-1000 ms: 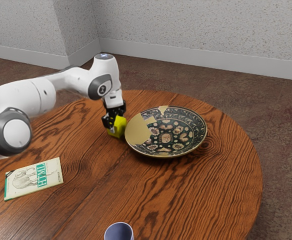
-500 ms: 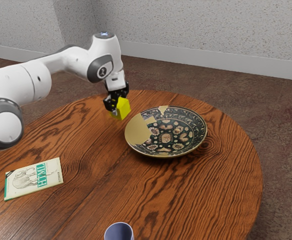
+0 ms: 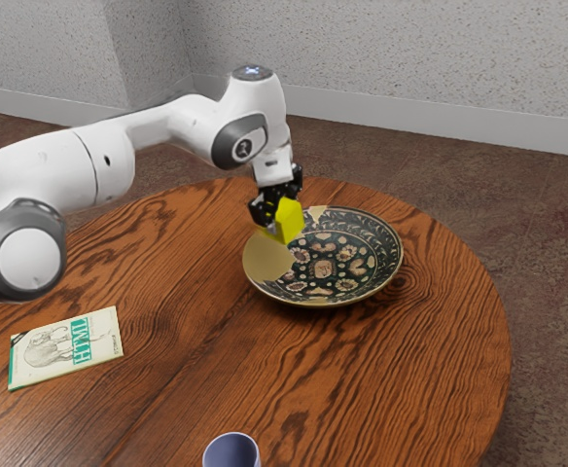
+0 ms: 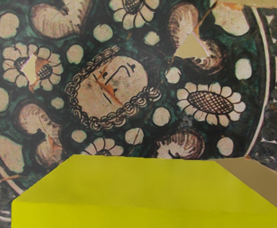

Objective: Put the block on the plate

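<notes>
1 plate (image 3: pixel 337 274) on the counter (image 3: pixel 187 341), block (image 3: pixel 288 222) above it, book (image 3: pixel 68 347) toward the exterior view's left, cup (image 3: pixel 231 453) before both, nearest that camera

Your worktop (image 3: pixel 381 360) is rounded, reddish-brown wood with dark, wavy grain, and you have 3 things on it. The patterned plate (image 3: pixel 325 269) lies towards the far side, with a plain tan patch on the exterior view's left. The HTML book (image 3: pixel 67 347) lies flat, well apart from it, at the exterior view's left. Your cup (image 3: pixel 231 451) is at that view's lower edge, partly cut off.
</notes>
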`<state>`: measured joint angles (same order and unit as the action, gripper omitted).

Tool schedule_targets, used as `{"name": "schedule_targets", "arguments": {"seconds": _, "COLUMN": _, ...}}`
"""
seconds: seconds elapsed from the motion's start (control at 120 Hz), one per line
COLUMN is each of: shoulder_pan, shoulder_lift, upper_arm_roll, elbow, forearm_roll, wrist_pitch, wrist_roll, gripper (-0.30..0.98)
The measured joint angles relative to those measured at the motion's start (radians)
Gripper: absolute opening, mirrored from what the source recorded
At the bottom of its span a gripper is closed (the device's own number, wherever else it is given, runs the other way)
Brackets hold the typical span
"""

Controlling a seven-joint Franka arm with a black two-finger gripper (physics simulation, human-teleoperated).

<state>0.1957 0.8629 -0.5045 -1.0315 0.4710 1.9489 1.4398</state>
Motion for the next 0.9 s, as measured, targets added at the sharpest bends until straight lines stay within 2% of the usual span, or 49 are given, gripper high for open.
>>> {"name": "schedule_targets", "arguments": {"seconds": 0.292, "shoulder_pan": -0.073, "shoulder_lift": 0.027, "upper_arm_roll": -0.005, "elbow": 0.004, "forearm_roll": 0.003, "wrist_pitch": -0.003, "wrist_roll": -0.027, "gripper": 0.41}}
{"name": "schedule_targets", "arguments": {"seconds": 0.767, "shoulder_pan": -0.09, "shoulder_lift": 0.112, "upper_arm_roll": -0.009, "elbow": 0.069, "forearm_roll": 0.009, "wrist_pitch": -0.033, "wrist_roll": -0.077, "gripper": 0.41}}
{"name": "schedule_targets", "arguments": {"seconds": 0.9, "shoulder_pan": -0.094, "shoulder_lift": 0.114, "upper_arm_roll": -0.014, "elbow": 0.071, "forearm_roll": 0.02, "wrist_pitch": -0.035, "wrist_roll": -0.084, "gripper": 0.53}}
